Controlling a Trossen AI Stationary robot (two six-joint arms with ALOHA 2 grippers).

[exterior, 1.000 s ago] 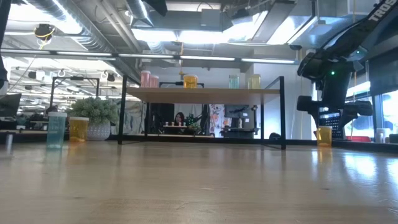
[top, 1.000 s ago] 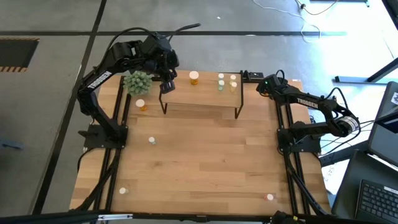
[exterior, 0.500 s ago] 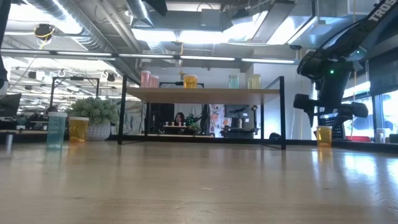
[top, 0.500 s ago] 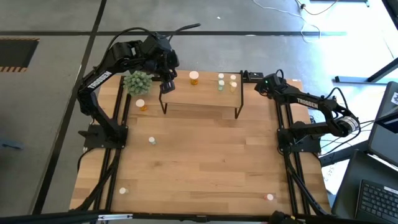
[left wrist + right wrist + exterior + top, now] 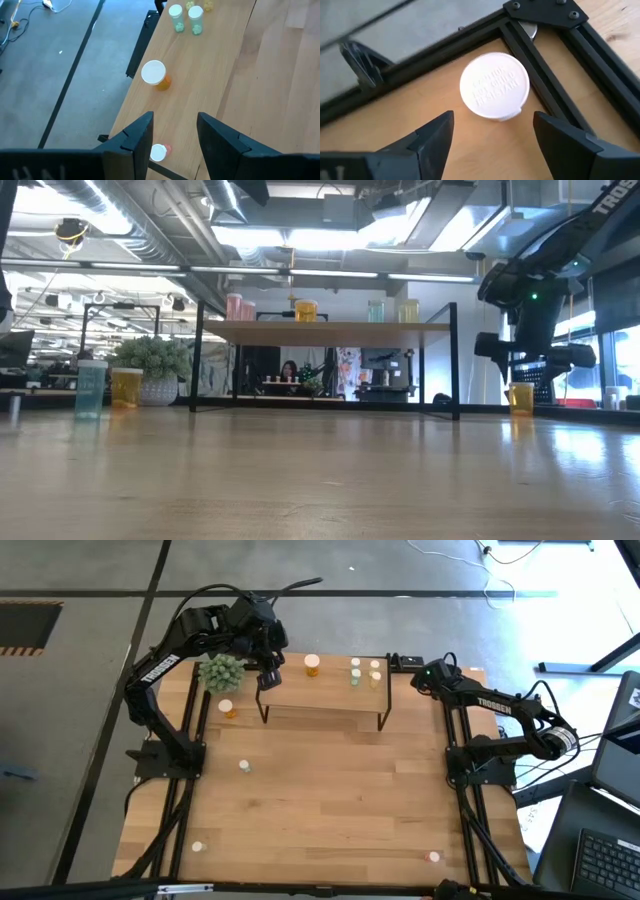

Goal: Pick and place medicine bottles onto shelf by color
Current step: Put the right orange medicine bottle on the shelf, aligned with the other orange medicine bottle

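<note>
The left gripper (image 5: 266,678) hung spread and empty over the shelf's (image 5: 325,690) left end, where pink, orange and green bottles already stood. Several bottles (image 5: 244,766) waited on the table. At far right, the right gripper (image 5: 492,135) hovered, fingers apart, above a white-capped bottle (image 5: 494,85).

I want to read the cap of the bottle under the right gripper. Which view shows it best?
The right wrist view: the white cap fills the space between the open right gripper's fingers, seen from straight above. The low view shows only that bottle's orange side. In the high view the arm hides it, and the left wrist view misses it.
</note>
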